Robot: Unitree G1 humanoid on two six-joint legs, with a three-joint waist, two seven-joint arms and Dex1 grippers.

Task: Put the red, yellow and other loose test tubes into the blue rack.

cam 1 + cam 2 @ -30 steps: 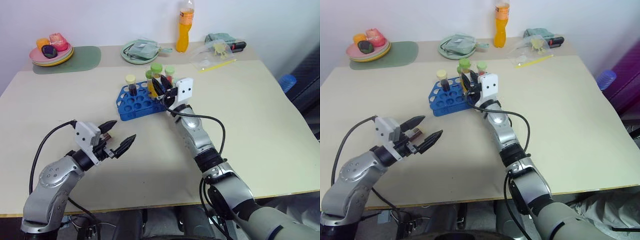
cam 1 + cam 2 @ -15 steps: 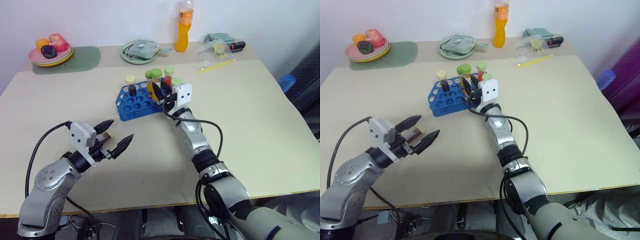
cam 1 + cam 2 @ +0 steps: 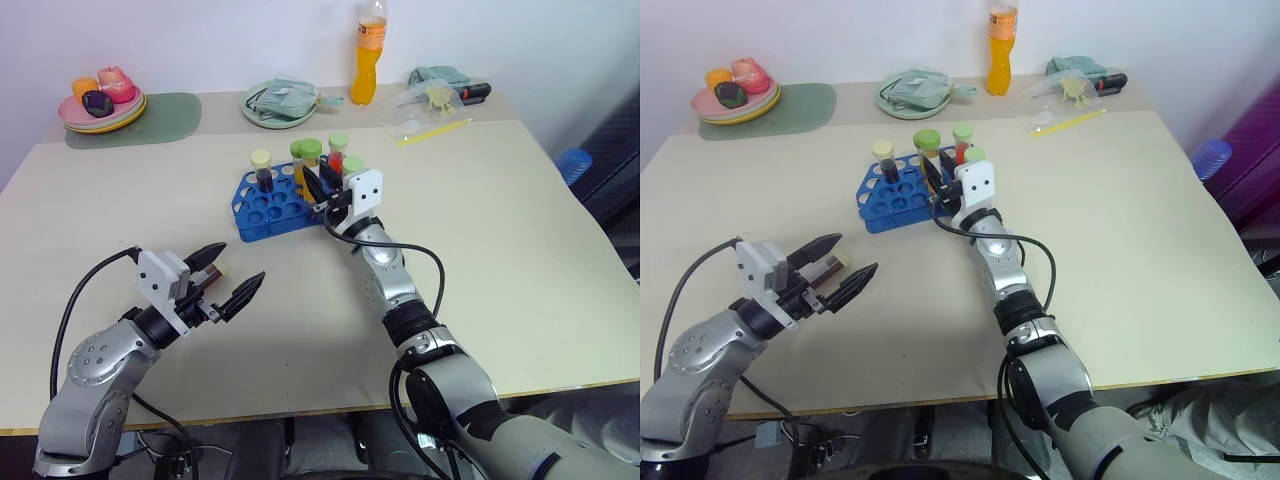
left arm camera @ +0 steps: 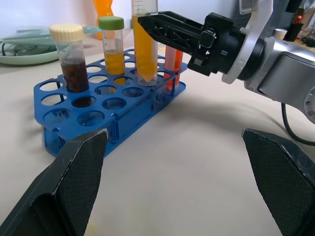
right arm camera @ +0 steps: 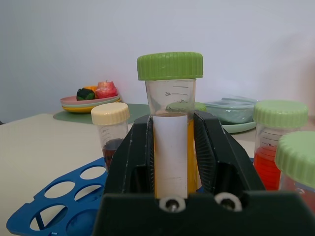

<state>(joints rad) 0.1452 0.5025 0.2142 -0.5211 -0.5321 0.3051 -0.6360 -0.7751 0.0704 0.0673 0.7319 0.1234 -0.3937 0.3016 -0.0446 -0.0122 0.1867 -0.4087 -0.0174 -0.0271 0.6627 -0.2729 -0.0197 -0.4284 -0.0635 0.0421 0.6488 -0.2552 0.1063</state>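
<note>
Left gripper (image 3: 231, 273): nearest the robot, raised just over the front part of the table (image 3: 520, 230); its two black fingers spread wide with nothing between them; it points toward the rack from well short of it.

Right gripper (image 3: 318, 186): reached forward to the near right end of the rack; its fingers clamped on the yellow tube (image 5: 170, 123), one on each side of the tube's body below the cap.

Yellow tube: upright, green-capped, yellow liquid, a white label facing the wrist camera; its lower tip sits in a hole of the rack in the left wrist view.

Blue rack (image 3: 268, 203): mid-table, lying at an angle; most of its round holes near the left gripper are empty.

Dark tube (image 3: 262, 169): cream cap, dark brown contents; upright in the rack's far left part.

Red tube (image 3: 338, 152): green cap, red liquid; upright at the rack's far right, just beside the held tube.

Other tubes: a second green-capped yellow tube (image 4: 112, 45) stands behind; another green-capped tube (image 3: 353, 166) stands beside the right gripper.

Far edge: a plate of toy food (image 3: 102, 102) on a green mat at the left; a green dish (image 3: 280, 102); an orange bottle (image 3: 369, 52); a plastic bag (image 3: 425, 110) to the right.
</note>
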